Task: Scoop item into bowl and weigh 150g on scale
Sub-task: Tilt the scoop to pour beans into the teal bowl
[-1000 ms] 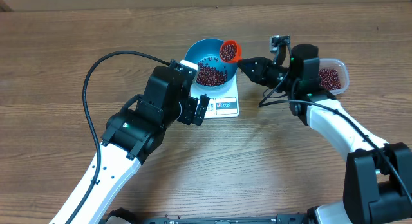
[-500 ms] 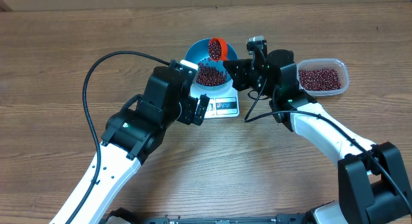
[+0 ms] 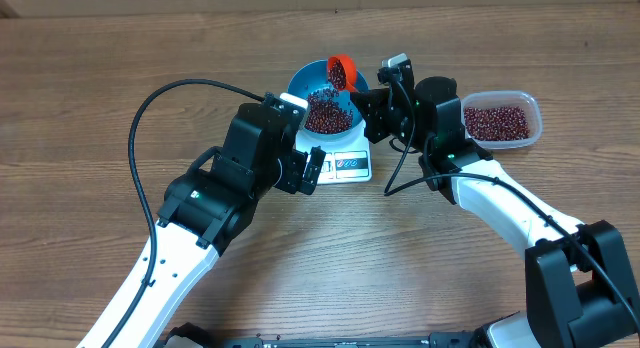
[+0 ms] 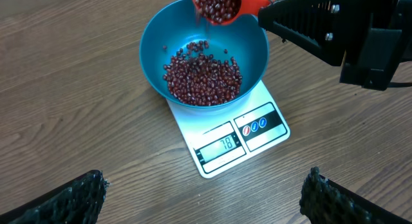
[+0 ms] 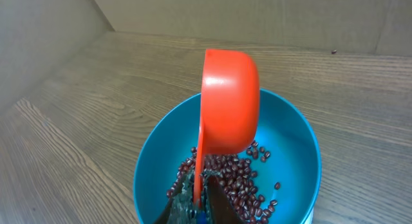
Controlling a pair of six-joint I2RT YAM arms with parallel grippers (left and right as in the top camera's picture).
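**Overhead view.** A round, deep, bright-blue plastic bowl (image 3: 297,88) stands on a small flat white rectangular kitchen scale (image 3: 348,165) near the middle of the brown wood-grain table (image 3: 80,108). A heap of small dark red-brown oval beans (image 3: 327,116) lies in the bowl. An orange plastic scoop (image 3: 342,70) hangs tilted over the bowl's far rim, with beans in it. The right gripper (image 3: 364,96) is clamped on the scoop's handle. The left gripper (image 3: 314,168) sits just beside the scale's left front corner, spread wide and carrying nothing. A clear rounded-rectangular plastic tub (image 3: 536,116), well to the right of the bowl, holds more beans. A black cable (image 3: 150,113) loops above the left arm.

**Left wrist view.** The bowl (image 4: 149,37) sits on the rear of the scale (image 4: 257,147) and overhangs it on both sides. The scale's display window (image 4: 222,147) shows 78, with blue-marked buttons beside it. The scoop (image 4: 222,4) is tipped over the bowl's far edge, and beans (image 4: 203,79) are falling from it onto the heap. The left fingers (image 4: 71,199) stand far apart at the bottom corners, touching nothing.

**Right wrist view.** The scoop (image 5: 230,102) stands on edge directly above the bowl (image 5: 302,140), with its rounded back facing the camera. Beans (image 5: 239,179) cover the bowl's bottom. The right fingers (image 5: 193,208) pinch the handle at the lower edge.
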